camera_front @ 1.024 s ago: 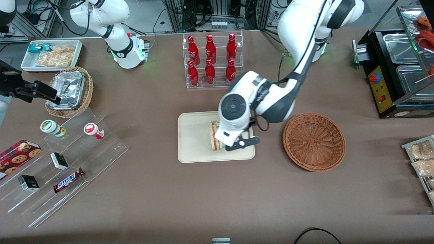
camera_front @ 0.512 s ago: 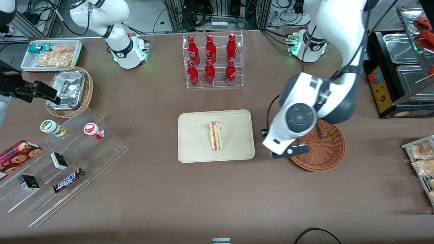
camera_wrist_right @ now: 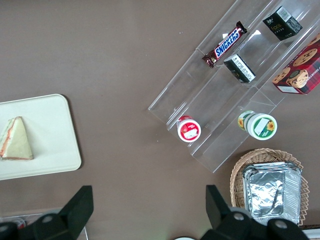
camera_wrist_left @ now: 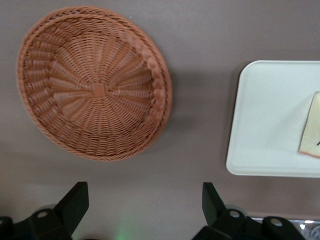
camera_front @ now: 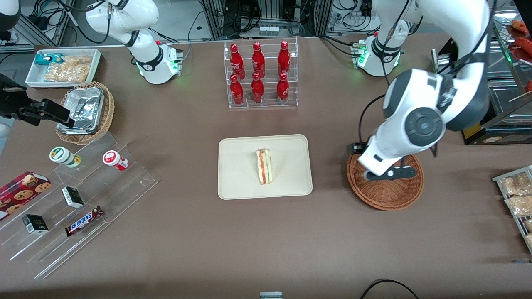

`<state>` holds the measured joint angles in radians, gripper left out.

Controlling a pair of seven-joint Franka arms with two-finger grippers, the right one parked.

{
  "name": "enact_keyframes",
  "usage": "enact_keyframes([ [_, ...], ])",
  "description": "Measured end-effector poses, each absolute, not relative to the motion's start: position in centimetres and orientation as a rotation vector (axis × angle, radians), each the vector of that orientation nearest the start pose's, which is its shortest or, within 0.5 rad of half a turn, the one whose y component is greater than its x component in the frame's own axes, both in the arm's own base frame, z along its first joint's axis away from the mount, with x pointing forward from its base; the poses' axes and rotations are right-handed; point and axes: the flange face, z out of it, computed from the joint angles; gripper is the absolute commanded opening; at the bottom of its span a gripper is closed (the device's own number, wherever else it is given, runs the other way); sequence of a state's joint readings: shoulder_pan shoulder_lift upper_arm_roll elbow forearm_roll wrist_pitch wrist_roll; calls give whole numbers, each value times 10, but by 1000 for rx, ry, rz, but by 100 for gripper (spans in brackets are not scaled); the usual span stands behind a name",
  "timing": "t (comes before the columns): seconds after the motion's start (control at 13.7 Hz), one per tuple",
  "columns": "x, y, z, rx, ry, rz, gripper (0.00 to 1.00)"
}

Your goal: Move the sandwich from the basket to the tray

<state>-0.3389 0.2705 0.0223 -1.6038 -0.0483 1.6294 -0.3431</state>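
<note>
You've got the left gripper (camera_front: pixel 390 173) hanging above the round reddish-brown woven wicker basket (camera_front: pixel 385 192), and your front view hides much of that basket under the wrist. Your left wrist view gives you the whole basket (camera_wrist_left: pixel 95 82): nothing in it, just bare weave. There the two black fingers (camera_wrist_left: pixel 75 202) stand wide apart, jaws holding nothing.

The small triangular sandwich of pale bread (camera_front: pixel 264 166), red and green filling showing along its edge, lies near the middle of the flat cream-beige rectangular tray (camera_front: pixel 237 166), well apart from the basket. The left wrist view catches only a corner of that sandwich (camera_wrist_left: pixel 311 132) on the tray (camera_wrist_left: pixel 265 115), while the right wrist view shows you its broad white face (camera_wrist_right: pixel 15 140).

Farther from your front camera than the tray, a clear acrylic rack of red bottles (camera_front: pixel 260 74) stands upright. Toward the parked arm's end, a lighter tan wicker basket (camera_front: pixel 109 112) holds a crumpled foil container (camera_front: pixel 85 109). Everything sits on the brown surface (camera_front: pixel 266 241).
</note>
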Motion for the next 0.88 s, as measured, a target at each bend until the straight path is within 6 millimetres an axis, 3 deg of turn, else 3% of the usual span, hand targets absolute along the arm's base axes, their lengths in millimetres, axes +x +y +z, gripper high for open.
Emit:
enact_keyframes([
  [0.37,562,-126,508,-3120,62,415,100],
  [0.66,554,-84,538,-3146,127,394,100],
  [0.88,549,-64,558,-3145,165,332,100],
])
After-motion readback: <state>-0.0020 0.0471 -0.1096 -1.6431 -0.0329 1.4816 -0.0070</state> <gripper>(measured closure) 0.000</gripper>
